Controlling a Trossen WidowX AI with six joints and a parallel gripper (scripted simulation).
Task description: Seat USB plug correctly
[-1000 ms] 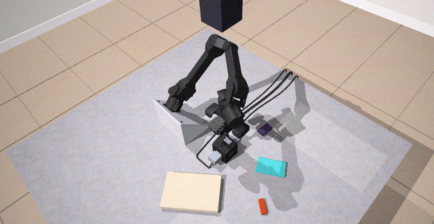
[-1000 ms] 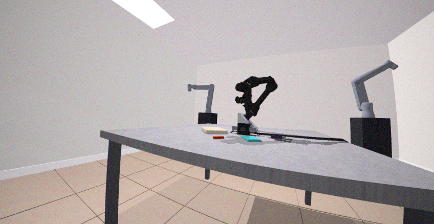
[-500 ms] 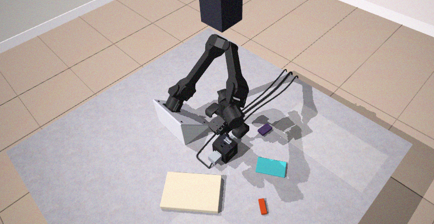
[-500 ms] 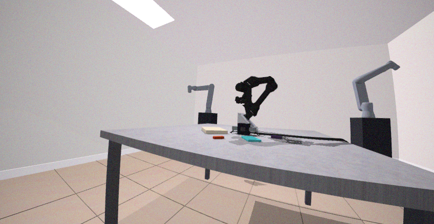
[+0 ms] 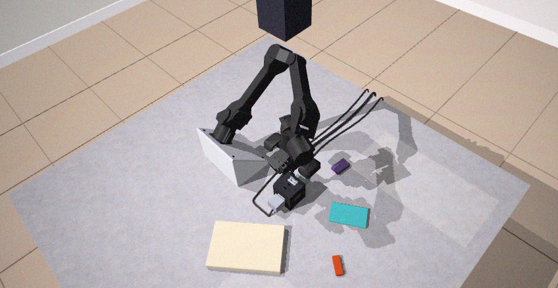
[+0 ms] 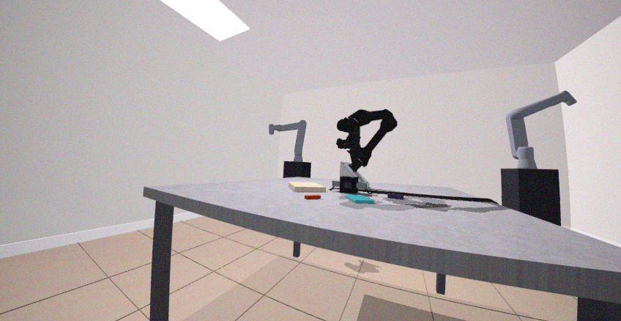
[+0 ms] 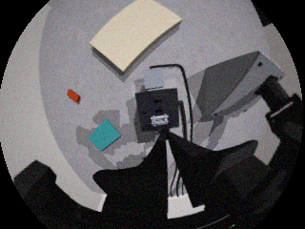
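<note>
The black power cube (image 5: 279,183) (image 6: 348,185) (image 7: 167,96) stands on the table in front of the arm's base. Its top shows small dark slots and a white marking (image 5: 292,179) (image 7: 159,119). My gripper (image 7: 166,135) is shut on the USB plug, with its fingertips by the edge of the cube's top on the marking's side. The plug is too small and too hidden by the fingers to make out, so its way round and its height over the socket cannot be told.
A light grey block (image 5: 276,202) (image 7: 153,77) with a black cable is on the cube's side. A cream slab (image 5: 245,246) (image 7: 135,35), a teal block (image 5: 348,214) (image 7: 105,135), an orange block (image 5: 337,265) (image 7: 73,95) and a purple block (image 5: 340,166) lie around. Black cables run behind the cube.
</note>
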